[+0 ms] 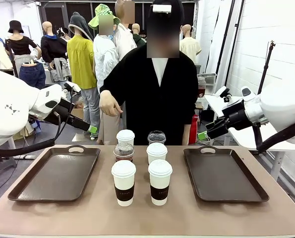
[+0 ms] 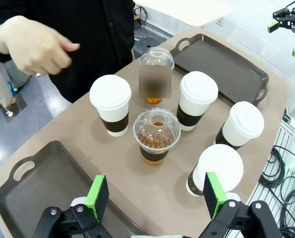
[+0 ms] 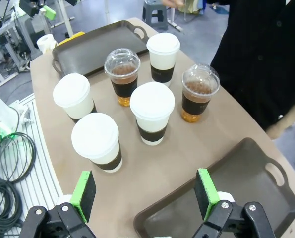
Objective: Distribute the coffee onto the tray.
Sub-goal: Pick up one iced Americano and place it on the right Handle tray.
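Note:
The coffee stands as six cups in a cluster at the table's middle, between two trays. Four are white lidded paper cups with dark sleeves, such as the front pair (image 1: 123, 182) (image 1: 160, 181). Two are clear dome-lidded cups of brown drink (image 1: 123, 151) (image 1: 156, 137). My left gripper (image 1: 91, 130) hovers open above the left tray's (image 1: 55, 171) far end; in its wrist view the gripper (image 2: 155, 193) looks down on a clear cup (image 2: 156, 135). My right gripper (image 1: 203, 134) hangs open over the right tray's (image 1: 224, 173) far end, and its own view (image 3: 145, 193) shows a white cup (image 3: 152, 119) ahead.
A person in black stands at the far side, one hand (image 1: 109, 104) hanging above the table edge, also seen as a loosely curled hand (image 2: 33, 44). Both dark trays are bare. A white side table (image 1: 221, 106) stands behind my right arm.

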